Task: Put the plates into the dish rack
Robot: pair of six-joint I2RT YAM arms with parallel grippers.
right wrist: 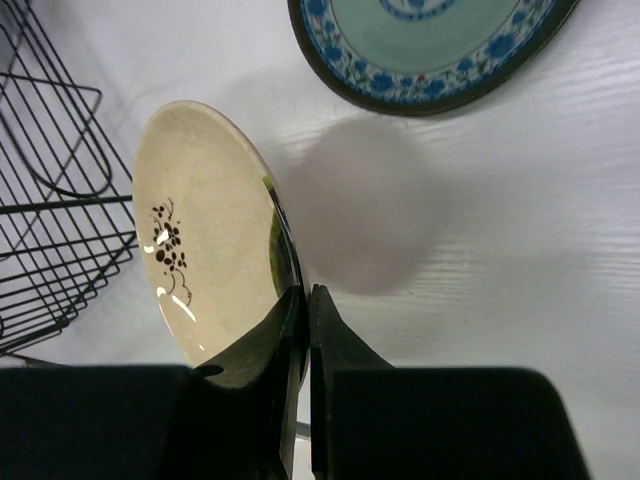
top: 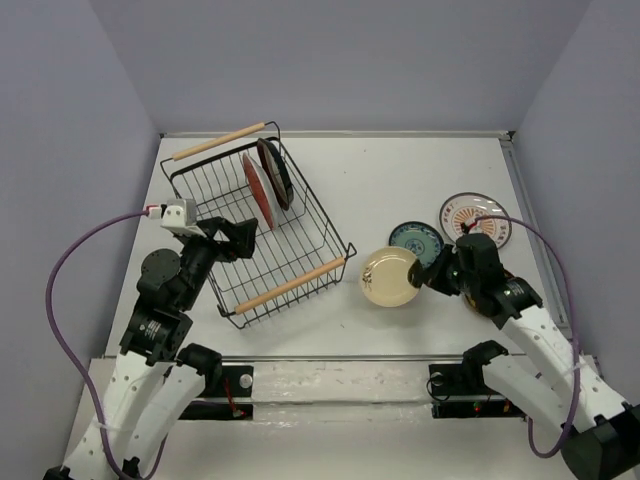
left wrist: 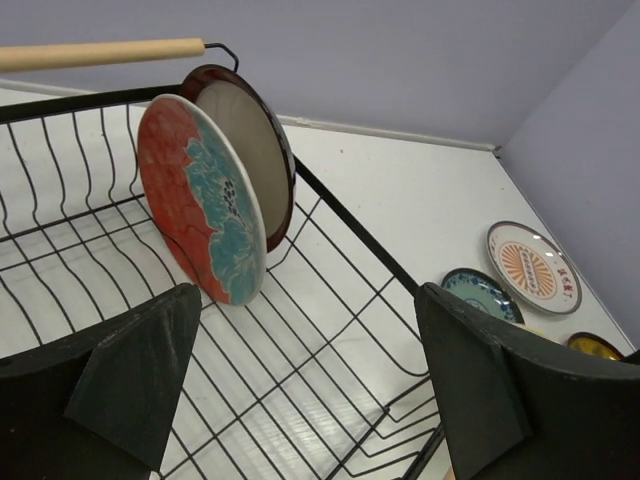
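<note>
since racked plates stand on edge, right gripper: clamped on cream plate rim
left gripper: wide open over rack

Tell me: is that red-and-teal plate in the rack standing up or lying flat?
Standing up. The red-and-teal plate sits on its edge in the dish rack, beside the maroon-rimmed plate.

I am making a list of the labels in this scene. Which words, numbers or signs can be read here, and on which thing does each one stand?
No text here can be read with certainty.
On the sunburst plate: small red marks at the rim, possibly characters, too small to read.
On the cream plate: a black mark, which looks like a drawing and not letters.
</note>
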